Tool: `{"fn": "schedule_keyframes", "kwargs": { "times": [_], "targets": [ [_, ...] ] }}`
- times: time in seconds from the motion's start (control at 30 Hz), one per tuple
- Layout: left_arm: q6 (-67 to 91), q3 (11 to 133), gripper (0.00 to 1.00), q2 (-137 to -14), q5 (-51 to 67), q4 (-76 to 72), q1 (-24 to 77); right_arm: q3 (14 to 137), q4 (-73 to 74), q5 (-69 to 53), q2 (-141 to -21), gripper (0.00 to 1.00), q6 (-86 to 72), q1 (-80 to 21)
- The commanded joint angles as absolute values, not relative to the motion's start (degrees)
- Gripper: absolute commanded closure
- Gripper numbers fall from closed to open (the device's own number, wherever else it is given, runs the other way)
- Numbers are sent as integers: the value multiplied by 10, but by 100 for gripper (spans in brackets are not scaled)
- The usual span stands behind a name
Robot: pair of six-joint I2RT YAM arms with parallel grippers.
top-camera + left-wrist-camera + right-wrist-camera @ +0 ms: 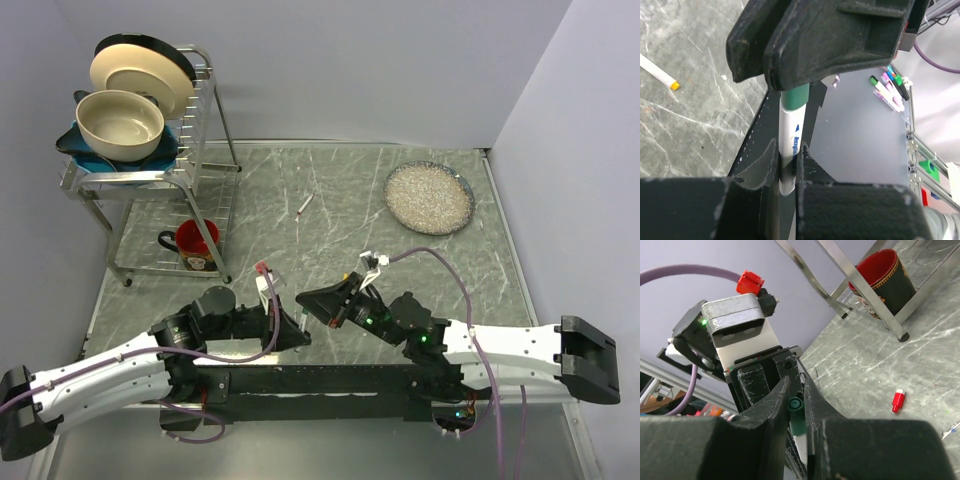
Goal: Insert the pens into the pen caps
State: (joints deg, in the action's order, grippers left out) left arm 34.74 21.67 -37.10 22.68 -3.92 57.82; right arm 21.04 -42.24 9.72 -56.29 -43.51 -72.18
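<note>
White pen, blue lettering too blurry to read, sits pinched tight in the left pincer, right of the red mug; right pincer is clamped on its dark green cap.

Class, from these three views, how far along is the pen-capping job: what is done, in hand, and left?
Done: nothing certain; the loose pen on the table has a yellow end, cap or tip I cannot tell. In hand: the left gripper holds a white pen, and the right gripper holds the dark green cap over its end. Left: the red cap lies alone, unfilled.
</note>
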Motion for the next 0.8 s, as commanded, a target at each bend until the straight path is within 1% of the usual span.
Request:
{"fn": "schedule_keyframes", "kwargs": {
  "times": [0.0, 0.07, 0.17, 0.2, 0.23, 0.27, 0.33, 0.37, 0.4, 0.5, 0.57, 0.6, 0.7, 0.77],
  "targets": [
    [365, 306, 99, -360, 48, -242, 506, 203, -261, -129, -596, 100, -461, -818],
    [360, 313, 99, -365, 42, -230, 505, 226, -209, -104, -601, 100, -470, -827],
    [350, 324, 99, -373, 39, -221, 497, 233, -187, -84, -613, 100, -493, -835],
    [342, 333, 99, -382, 28, -194, 497, 242, -162, -72, -613, 100, -493, -842],
    [331, 343, 99, -388, 22, -178, 497, 258, -116, -4, -614, 100, -490, -873],
    [324, 358, 99, -395, 18, -162, 497, 283, -52, 18, -617, 100, -483, -883],
    [323, 351, 99, -395, 18, -182, 496, 273, -69, 4, -614, 100, -482, -891],
    [330, 342, 99, -393, 25, -189, 489, 253, -125, -12, -615, 100, -480, -890],
    [330, 341, 99, -394, 34, -196, 484, 250, -142, -24, -620, 100, -481, -890],
    [336, 336, 99, -388, 44, -190, 470, 260, -130, -17, -642, 100, -479, -900],
    [344, 328, 99, -375, 73, -197, 448, 222, -202, -48, -629, 100, -481, -901],
    [347, 328, 99, -372, 82, -193, 439, 214, -209, -47, -623, 100, -482, -901],
    [359, 328, 99, -369, 117, -189, 409, 215, -158, -24, -601, 100, -475, -901],
    [379, 317, 99, -375, 146, -219, 394, 211, -185, -35, -592, 100, -460, -903]
  ]
}}
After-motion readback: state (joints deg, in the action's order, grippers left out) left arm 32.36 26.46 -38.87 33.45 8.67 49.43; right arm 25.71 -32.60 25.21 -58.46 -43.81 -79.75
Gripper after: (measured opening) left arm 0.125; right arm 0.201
